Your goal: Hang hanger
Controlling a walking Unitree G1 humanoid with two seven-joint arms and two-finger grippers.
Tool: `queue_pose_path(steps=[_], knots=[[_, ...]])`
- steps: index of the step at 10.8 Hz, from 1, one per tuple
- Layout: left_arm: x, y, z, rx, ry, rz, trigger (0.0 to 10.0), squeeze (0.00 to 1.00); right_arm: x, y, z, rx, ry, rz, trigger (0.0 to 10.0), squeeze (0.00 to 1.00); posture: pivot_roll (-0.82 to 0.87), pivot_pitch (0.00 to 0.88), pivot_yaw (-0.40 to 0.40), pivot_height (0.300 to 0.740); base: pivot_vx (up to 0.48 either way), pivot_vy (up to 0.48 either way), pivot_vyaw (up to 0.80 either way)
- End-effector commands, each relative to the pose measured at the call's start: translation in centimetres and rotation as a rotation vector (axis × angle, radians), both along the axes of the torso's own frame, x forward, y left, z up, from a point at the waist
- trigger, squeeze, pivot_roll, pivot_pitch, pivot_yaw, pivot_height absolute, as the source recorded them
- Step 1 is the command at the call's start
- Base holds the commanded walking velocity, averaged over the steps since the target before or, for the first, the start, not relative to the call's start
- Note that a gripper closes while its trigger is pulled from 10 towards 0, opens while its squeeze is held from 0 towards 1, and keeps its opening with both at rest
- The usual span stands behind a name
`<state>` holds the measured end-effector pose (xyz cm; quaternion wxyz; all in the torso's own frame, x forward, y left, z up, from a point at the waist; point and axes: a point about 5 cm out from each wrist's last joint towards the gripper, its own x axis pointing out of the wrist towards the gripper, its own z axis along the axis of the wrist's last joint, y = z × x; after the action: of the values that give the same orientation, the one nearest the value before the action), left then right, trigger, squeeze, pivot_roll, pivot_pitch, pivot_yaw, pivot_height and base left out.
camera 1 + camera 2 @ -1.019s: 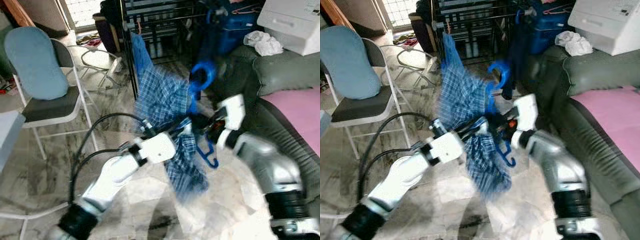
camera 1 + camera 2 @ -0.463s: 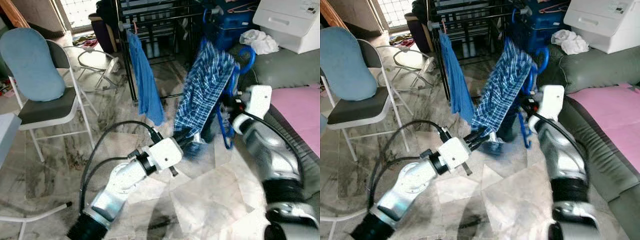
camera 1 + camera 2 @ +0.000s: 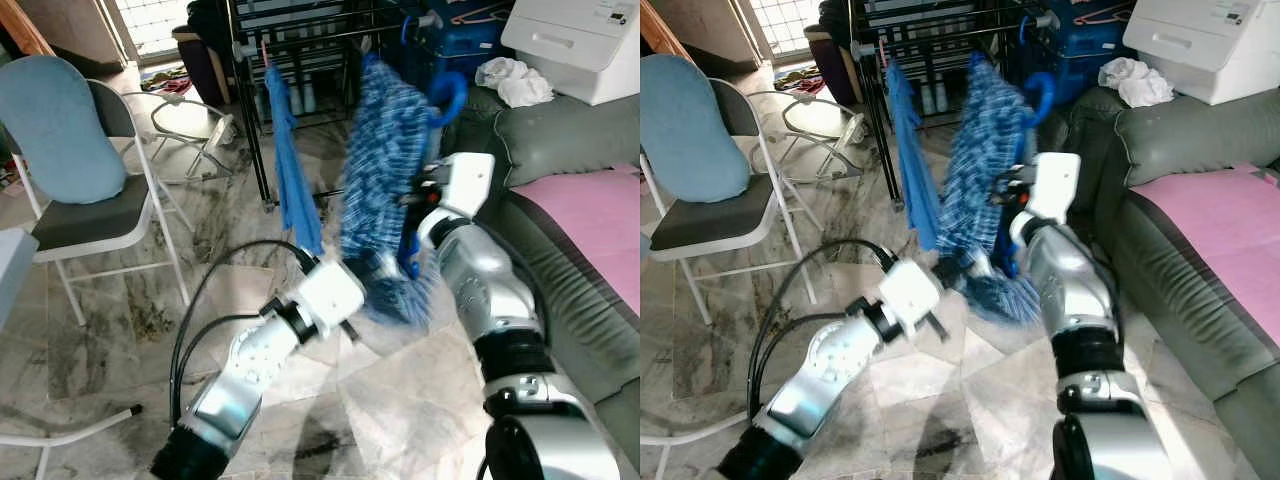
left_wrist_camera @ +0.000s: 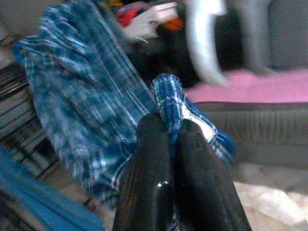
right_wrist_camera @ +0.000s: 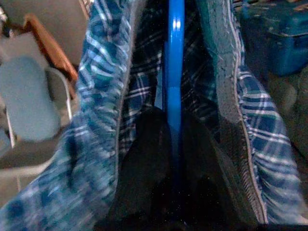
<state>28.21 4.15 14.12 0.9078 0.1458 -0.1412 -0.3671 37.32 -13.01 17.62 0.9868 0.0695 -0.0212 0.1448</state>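
A drying rack (image 3: 300,40) stands at the far middle of the floor (image 3: 110,330), with a cloth (image 3: 293,170) hanging from its left end. Just right of that cloth the shirt (image 3: 380,170) hangs on the hanger (image 3: 446,95), in front of the rack. The left hand (image 4: 168,144) is clamped on the shirt's lower hem; the right hand (image 5: 166,144) grips the hanger's bar inside the shirt. A folding chair (image 3: 70,190) stands at the floor's left side, behind it a small stand (image 3: 185,125). A sofa (image 3: 570,200) runs along the right side, with a white box (image 3: 575,45) and a crumpled cloth (image 3: 515,80) on its far end.
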Motion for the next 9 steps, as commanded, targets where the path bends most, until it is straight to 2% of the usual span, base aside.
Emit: queue_pose_path(steps=[1, 2, 3, 5, 7, 9], knots=[[0.4, 0.4, -0.1, -0.015, 0.025, 0.026, 10.0, 0.60, -0.5, 0.6, -0.5, -0.028, -0.011, 0.031, 10.0, 0.00, -0.16, 0.056, 0.068, 0.740, 0.000, 0.000, 0.00], [0.0, 0.1, -0.8, -0.004, 0.052, 0.003, 10.0, 0.90, -1.3, 0.4, -1.2, -0.067, -0.062, 0.046, 10.0, 0.00, -0.16, 0.058, 0.068, 0.740, 0.000, 0.000, 0.00], [-0.1, 0.0, -1.1, 0.004, 0.065, 0.001, 10.0, 1.00, -1.6, 0.4, -1.5, -0.087, -0.072, 0.052, 10.0, 0.00, -0.16, 0.058, 0.068, 0.740, 0.000, 0.000, 0.00], [0.0, 0.3, -1.6, -0.009, 0.116, -0.010, 10.0, 1.00, -1.9, -0.9, -1.9, -0.104, -0.084, 0.024, 10.0, 0.00, -0.17, 0.057, 0.071, 0.740, 0.000, 0.000, 0.00], [-0.8, 0.6, -1.3, -0.020, 0.133, -0.088, 10.0, 1.00, -1.6, -1.6, -2.1, -0.117, -0.087, 0.000, 10.0, 0.00, -0.16, 0.054, 0.068, 0.740, 0.000, 0.000, 0.00], [-0.8, 1.5, -1.1, -0.035, 0.126, -0.072, 10.0, 1.00, -1.4, -1.4, -2.1, -0.122, -0.086, 0.008, 10.0, 0.00, -0.15, 0.052, 0.067, 0.740, 0.000, 0.000, 0.00]])
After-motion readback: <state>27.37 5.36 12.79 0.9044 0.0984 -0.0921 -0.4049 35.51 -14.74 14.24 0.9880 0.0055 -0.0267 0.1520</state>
